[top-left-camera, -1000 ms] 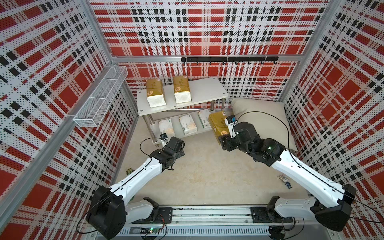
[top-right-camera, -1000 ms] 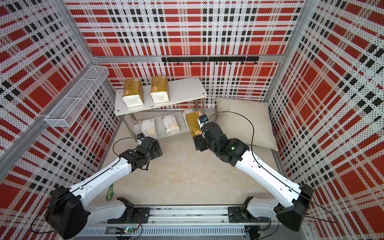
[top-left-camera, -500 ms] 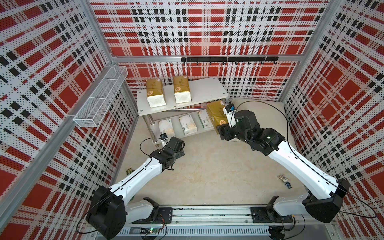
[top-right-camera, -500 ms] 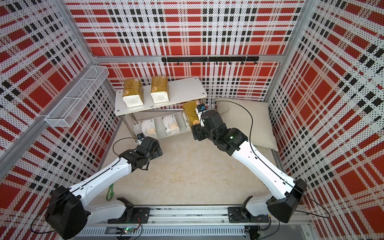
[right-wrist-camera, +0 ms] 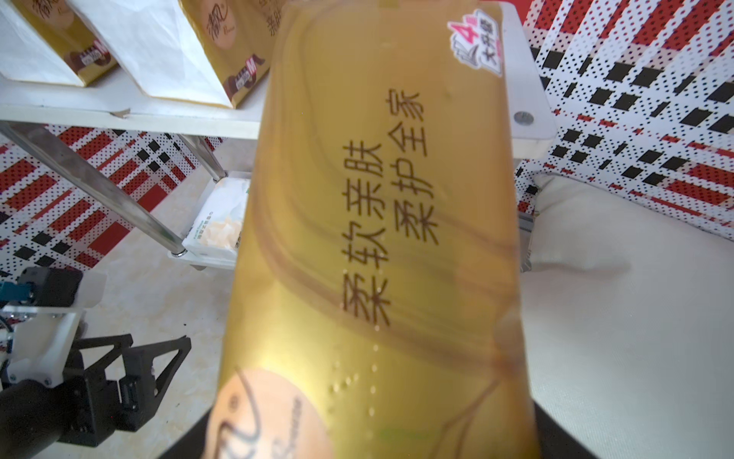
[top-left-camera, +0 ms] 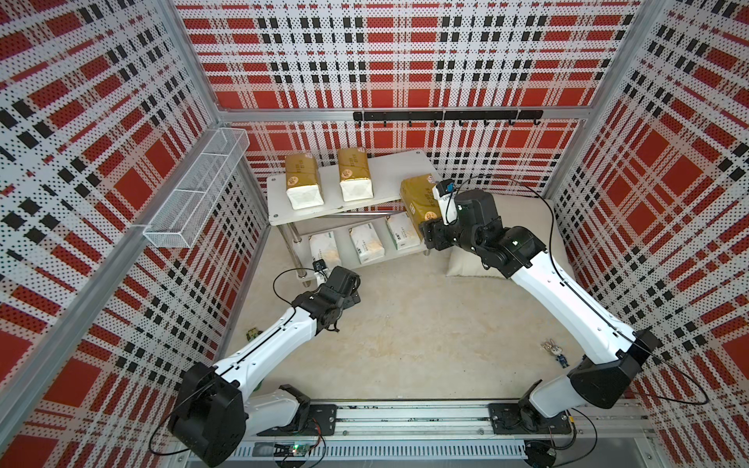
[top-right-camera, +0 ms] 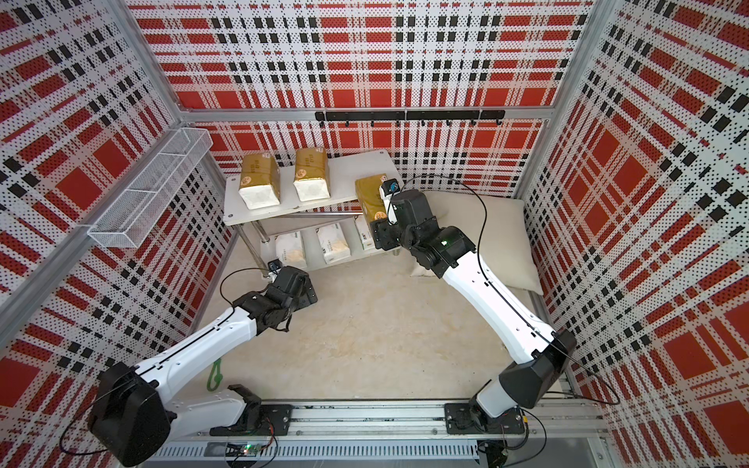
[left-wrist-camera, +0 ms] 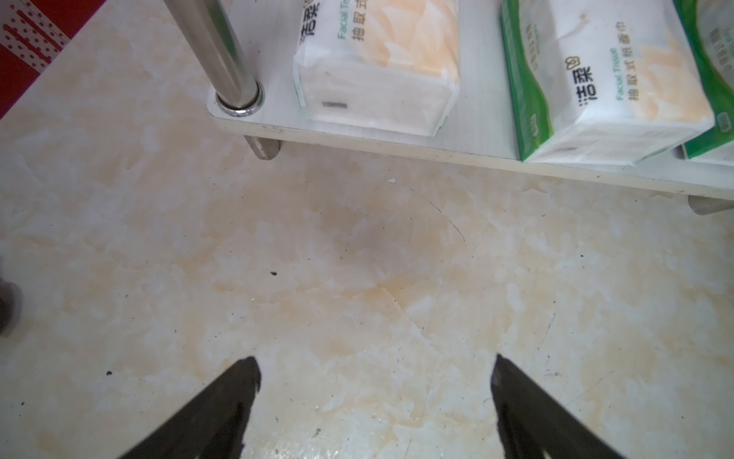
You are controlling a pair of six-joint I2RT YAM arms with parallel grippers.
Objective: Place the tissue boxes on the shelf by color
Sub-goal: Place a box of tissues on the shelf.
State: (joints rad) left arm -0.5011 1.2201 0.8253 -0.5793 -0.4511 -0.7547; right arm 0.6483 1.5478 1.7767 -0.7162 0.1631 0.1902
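- My right end effector (top-left-camera: 430,239) is clamped on the third gold pack (top-left-camera: 418,197), holding it tilted at the right end of the shelf's (top-left-camera: 389,178) top board, partly over its edge
- My right wrist view fills with that gold pack (right-wrist-camera: 381,246), its printed characters and pink corner sticker readable; both top views give only its gold face
- The same wrist view catches my left end effector (right-wrist-camera: 131,357) from the side, which the left wrist view cannot do
- My left end effector (left-wrist-camera: 375,397) hangs spread wide and empty above the floor, just in front of the shelf's bottom board (left-wrist-camera: 397,139)
- The left wrist view shows the green side bands and peach print on the white packs (left-wrist-camera: 377,59); in the top views they are small pale blocks
- Only the top views show the whole sorting: 2 gold packs (top-right-camera: 259,188) standing side by side on the top board, 3 white packs (top-left-camera: 367,243) in a row on the bottom one
- The floor (top-left-camera: 405,324) is pale cream, marbled, with small dark specks
- A cream pillow (top-right-camera: 498,235) lies right of the shelf, under my right arm
- Red, black and white plaid perforated walls enclose the space, with a white wire basket (top-left-camera: 194,194) on the left wall and a black hook rail (top-left-camera: 446,115) across the back
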